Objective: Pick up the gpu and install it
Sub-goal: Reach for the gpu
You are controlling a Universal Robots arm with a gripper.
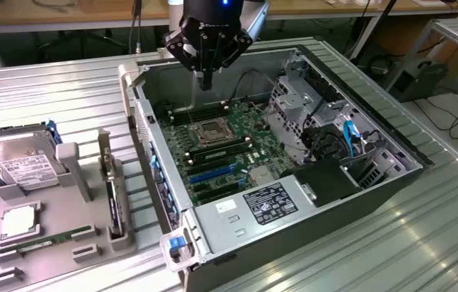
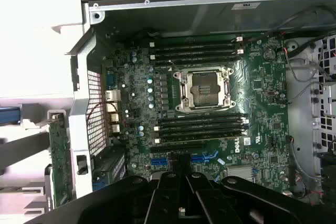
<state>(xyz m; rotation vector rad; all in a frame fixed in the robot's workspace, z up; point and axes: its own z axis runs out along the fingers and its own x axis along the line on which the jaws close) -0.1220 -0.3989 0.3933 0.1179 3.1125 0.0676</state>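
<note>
The tool (image 1: 205, 82) is made of black, shiny parts & is hung over the open PC case (image 1: 310, 243), above the far end of the board (image 1: 221, 152). Its thin fingers are pressed together w/ nothing pinched between them.

The gpu (image 1: 112, 188) is not held. It is stood up on its thin edge in a slot of the grey plastic holder (image 1: 58, 213), along the holder's edge nearest the case. It is a thin, dark card w/ a flat silver metal strip at one end. The holder is set on the bench (image 1: 66, 91), which is made of shiny ribbed metal, just beside the case.

In the ext. view the case is seen as a big dark box w/ its side off. A grey metal power box (image 1: 269, 204) w/ a black label is fitted at the case's near corner. A silver hard drive (image 1: 19, 164) w/ a white label is stood on its edge at the holder's far corner.

In the wrist view the green board is seen from right above. A square silver socket (image 2: 203, 90) is found in its middle, w/ long black slots (image 2: 202, 127) on both sides & a blue slot (image 2: 206, 157) close to the tool. The gpu (image 2: 60, 161) is seen edge-on there, past the case's pale wall.
</note>
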